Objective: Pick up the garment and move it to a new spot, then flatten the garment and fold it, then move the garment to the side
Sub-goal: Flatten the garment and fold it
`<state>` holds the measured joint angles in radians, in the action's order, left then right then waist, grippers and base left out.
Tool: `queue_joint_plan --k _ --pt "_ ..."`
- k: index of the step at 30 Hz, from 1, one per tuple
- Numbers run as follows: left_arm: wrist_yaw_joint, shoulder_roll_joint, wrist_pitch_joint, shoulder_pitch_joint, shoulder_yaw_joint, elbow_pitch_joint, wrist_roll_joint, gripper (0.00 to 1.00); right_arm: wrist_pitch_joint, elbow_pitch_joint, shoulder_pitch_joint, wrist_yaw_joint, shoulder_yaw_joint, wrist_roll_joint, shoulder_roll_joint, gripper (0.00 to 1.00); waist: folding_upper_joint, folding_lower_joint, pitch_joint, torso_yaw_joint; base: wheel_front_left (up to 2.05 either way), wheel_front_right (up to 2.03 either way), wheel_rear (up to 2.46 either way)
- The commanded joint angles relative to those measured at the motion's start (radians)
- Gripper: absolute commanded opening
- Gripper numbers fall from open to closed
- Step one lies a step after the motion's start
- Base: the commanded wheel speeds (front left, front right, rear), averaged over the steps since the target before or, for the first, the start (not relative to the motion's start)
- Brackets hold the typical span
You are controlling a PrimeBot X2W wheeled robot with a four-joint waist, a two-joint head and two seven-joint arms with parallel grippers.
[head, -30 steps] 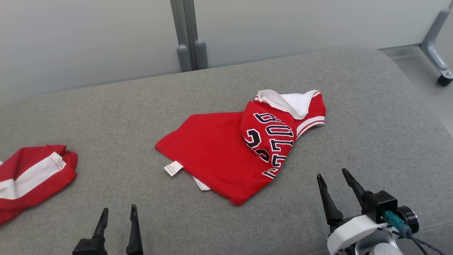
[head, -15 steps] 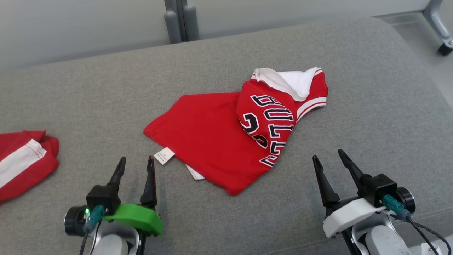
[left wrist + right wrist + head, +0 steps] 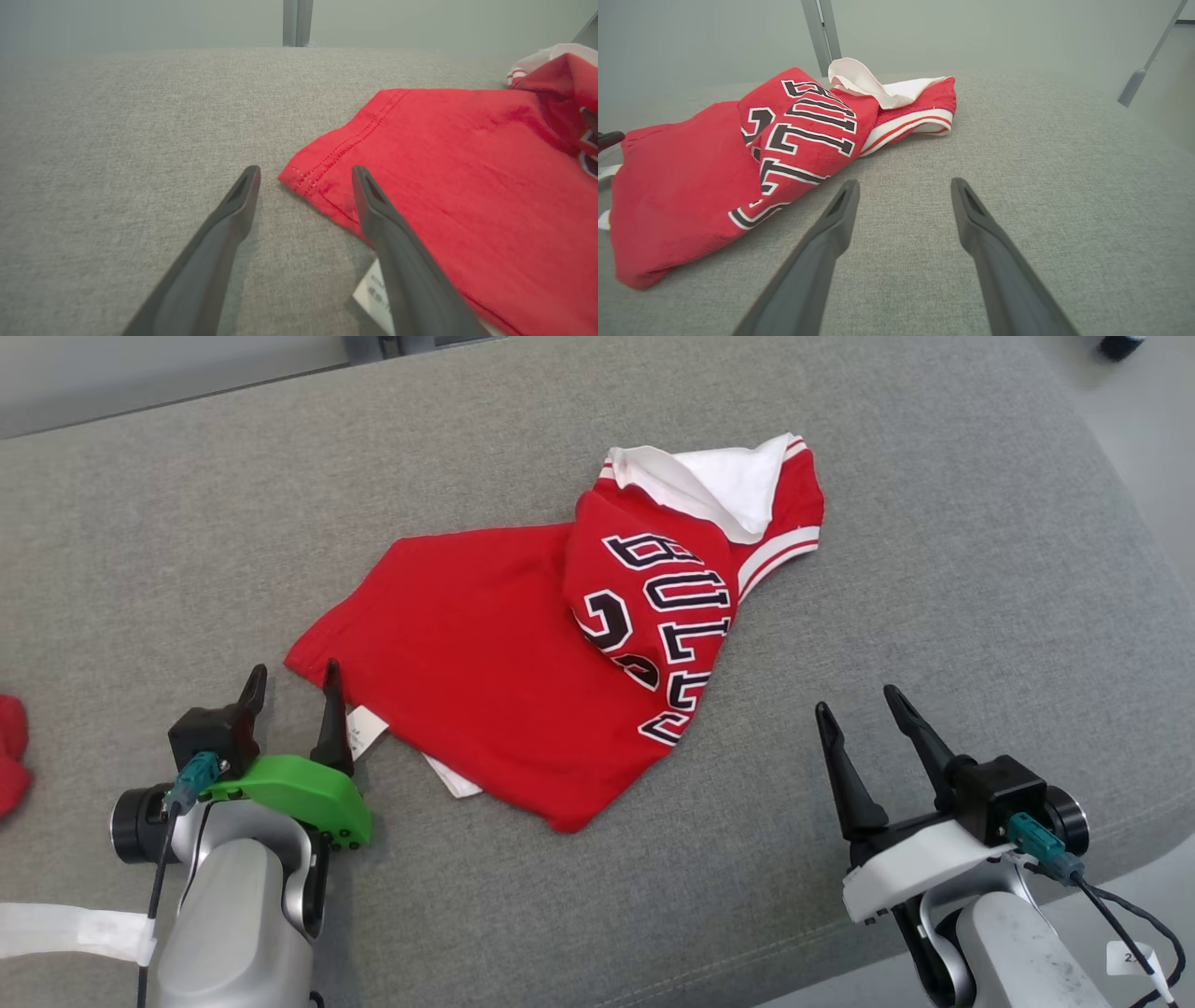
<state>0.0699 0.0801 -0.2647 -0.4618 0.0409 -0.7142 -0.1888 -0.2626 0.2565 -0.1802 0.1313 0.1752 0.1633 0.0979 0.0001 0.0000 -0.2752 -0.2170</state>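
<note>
The garment (image 3: 523, 672) is a red jersey with dark lettering and white trim, lying crumpled and half folded over itself on the grey cushion. My left gripper (image 3: 291, 674) stands open at its left hem corner; in the left wrist view that corner of the garment (image 3: 303, 179) lies between the two fingertips, with the right finger over the cloth and a white label (image 3: 376, 294) beside it. To the lower right of the garment my right gripper (image 3: 857, 700) is open above bare cushion, and the garment (image 3: 738, 158) shows at the left of the right wrist view.
The grey cushion (image 3: 934, 569) spreads wide around the garment, with its front edge near my arms and its right edge rounding off at the floor. A piece of another red cloth (image 3: 9, 756) peeks in at the far left. A pale wall and a grey post (image 3: 293, 22) stand behind.
The head camera has tilted down and turned. My left gripper has come forward to the garment's left hem corner. My right gripper has kept roughly its place near the garment.
</note>
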Motion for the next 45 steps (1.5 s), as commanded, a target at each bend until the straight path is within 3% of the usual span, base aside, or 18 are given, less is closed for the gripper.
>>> queue_joint_plan --k 1,6,7,8,9,15,24,34,35,36,37,45 --pt "0.003 0.010 0.001 -0.026 -0.007 -0.021 0.000 1.00 -0.003 -0.005 -0.012 -0.001 -0.004 0.002 -0.001 1.00 -0.0001 0.0000 -0.035 -0.037 0.00 0.00 0.00" --pt "-0.011 0.016 0.001 -0.064 -0.027 -0.091 0.008 1.00 -0.003 -0.014 -0.012 -0.001 -0.011 -0.002 -0.004 1.00 -0.0001 0.0000 -0.047 -0.052 0.00 0.00 0.00" --pt "-0.012 0.015 0.001 -0.067 -0.030 -0.100 0.007 0.86 -0.003 -0.014 -0.013 -0.001 -0.012 -0.001 -0.004 1.00 -0.0001 0.0000 -0.049 -0.053 0.00 0.00 0.00" --pt "-0.012 0.015 0.001 -0.069 -0.028 -0.108 0.012 0.15 -0.003 -0.015 -0.013 -0.001 -0.013 -0.001 -0.004 1.00 -0.0001 0.0000 -0.051 -0.054 0.00 0.00 0.00" --pt "-0.013 0.014 0.001 -0.072 -0.032 -0.108 0.013 0.00 -0.003 -0.015 -0.014 -0.001 -0.015 -0.002 -0.004 1.00 -0.0001 0.0000 -0.052 -0.054 0.00 0.00 0.00" --pt "-0.016 0.010 0.001 -0.059 -0.048 -0.060 0.026 0.00 -0.003 -0.009 -0.011 -0.001 -0.025 -0.004 -0.008 1.00 -0.0001 0.0000 -0.039 -0.034 0.00 0.00 0.00" --pt "-0.057 -0.016 0.000 0.096 -0.161 0.205 0.026 0.00 -0.003 0.009 0.024 -0.001 -0.041 0.007 -0.004 1.00 -0.0001 0.0000 0.030 0.082 0.00 0.00 0.00" --pt "-0.116 -0.029 0.001 0.269 -0.212 0.229 -0.044 0.00 -0.003 0.034 0.029 -0.001 -0.030 0.011 -0.003 1.00 -0.0001 0.0000 0.071 0.164 0.00 0.00 0.00" --pt "-0.118 -0.029 0.001 0.274 -0.203 0.221 -0.049 0.16 -0.003 0.036 0.030 -0.001 -0.031 0.011 -0.002 1.00 -0.0001 0.0000 0.073 0.166 0.00 0.00 0.00" --pt "-0.118 -0.028 0.000 0.275 -0.190 0.218 -0.055 0.50 -0.003 0.038 0.031 -0.001 -0.032 0.012 -0.001 1.00 -0.0001 0.0000 0.074 0.169 0.00 0.00 0.00" --pt "-0.113 -0.028 0.001 0.275 -0.173 0.216 -0.059 1.00 -0.003 0.040 0.030 -0.001 -0.032 0.013 0.001 1.00 -0.0001 0.0000 0.074 0.171 0.00 0.00 0.00" --pt "-0.108 -0.028 0.001 0.281 -0.041 0.273 -0.072 1.00 -0.003 0.074 -0.037 -0.001 -0.058 0.028 0.037 1.00 -0.0001 0.0000 0.055 0.206 0.00 0.00 0.00"
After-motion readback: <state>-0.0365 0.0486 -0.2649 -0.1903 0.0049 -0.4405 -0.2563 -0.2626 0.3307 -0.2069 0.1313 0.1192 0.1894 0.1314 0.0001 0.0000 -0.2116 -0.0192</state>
